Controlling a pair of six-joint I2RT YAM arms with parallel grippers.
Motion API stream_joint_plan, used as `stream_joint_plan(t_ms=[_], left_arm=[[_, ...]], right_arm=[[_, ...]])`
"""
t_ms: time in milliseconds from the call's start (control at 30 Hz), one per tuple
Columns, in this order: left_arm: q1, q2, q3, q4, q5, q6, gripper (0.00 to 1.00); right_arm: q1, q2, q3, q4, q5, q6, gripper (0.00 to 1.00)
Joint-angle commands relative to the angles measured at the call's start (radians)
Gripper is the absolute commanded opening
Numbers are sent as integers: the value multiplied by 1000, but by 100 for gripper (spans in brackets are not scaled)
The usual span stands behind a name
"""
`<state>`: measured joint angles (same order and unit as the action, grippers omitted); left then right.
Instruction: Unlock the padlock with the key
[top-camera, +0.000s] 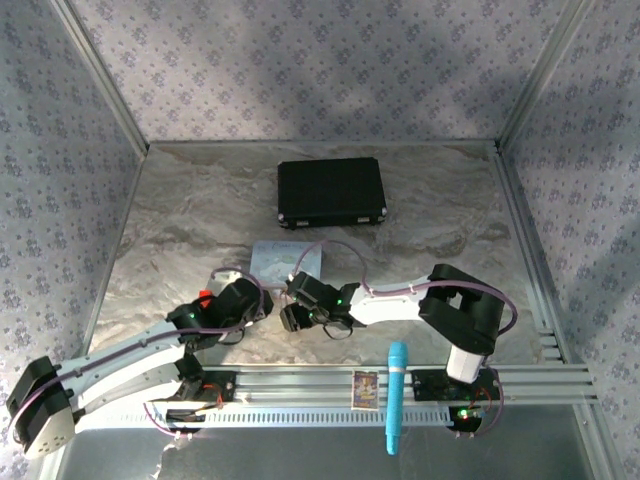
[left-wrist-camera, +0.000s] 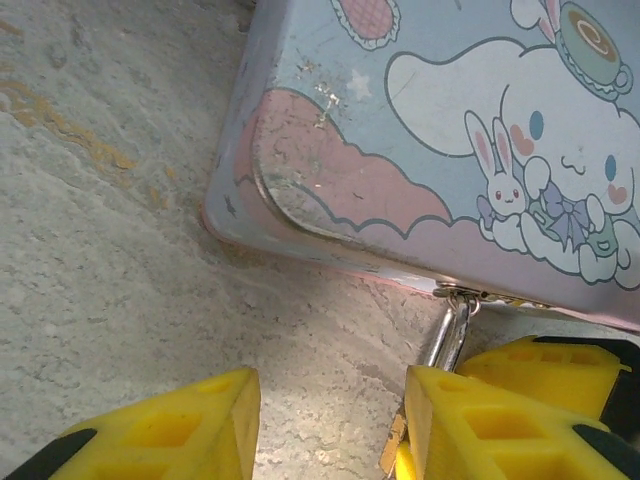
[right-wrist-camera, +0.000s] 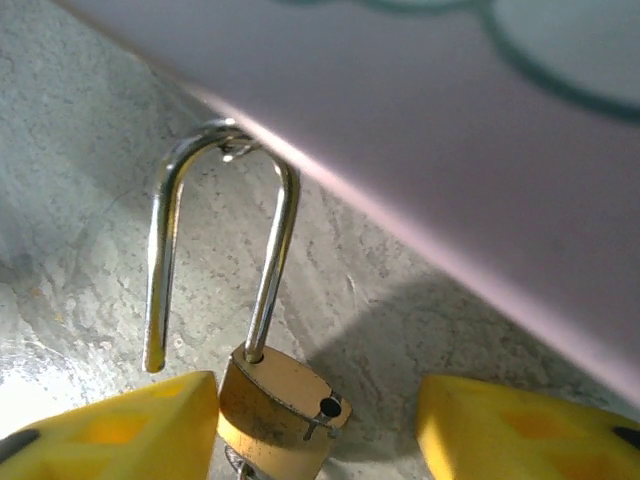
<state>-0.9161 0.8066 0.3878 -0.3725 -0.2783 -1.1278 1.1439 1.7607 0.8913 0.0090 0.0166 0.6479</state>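
Padlock (right-wrist-camera: 283, 405) body btwn spread right tool (right-wrist-camera: 318, 425), touching one finger.

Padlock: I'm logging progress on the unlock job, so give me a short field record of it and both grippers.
padlock: brass body, hooked through the hasp of the tin
shackle: open, one leg free of the body
right gripper: open, fingers either side of the body
left gripper: open, by the tin's edge, nothing between its fingers

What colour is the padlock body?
The padlock body is brass-gold, its shackle silver; best seen in the right wrist view.
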Motion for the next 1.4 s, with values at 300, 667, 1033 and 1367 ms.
stream_joint_plan(t_ms=[300,667,1033,1367], left_arm=[[7,-21,30,-68,-42,17,43],[8,86,183,-181,-126,203,44],[3,400,491,-300,-114,869,50],[-25,570,543,-72,-60,1110,52]], right_arm=[[-26,49,-91,84,-32,26,33],[-80,-36,-219,239,-117,49,7],[-176,-113,-377,421,-272,166,4],[-202,-149,-377,326,-350,105,1]])
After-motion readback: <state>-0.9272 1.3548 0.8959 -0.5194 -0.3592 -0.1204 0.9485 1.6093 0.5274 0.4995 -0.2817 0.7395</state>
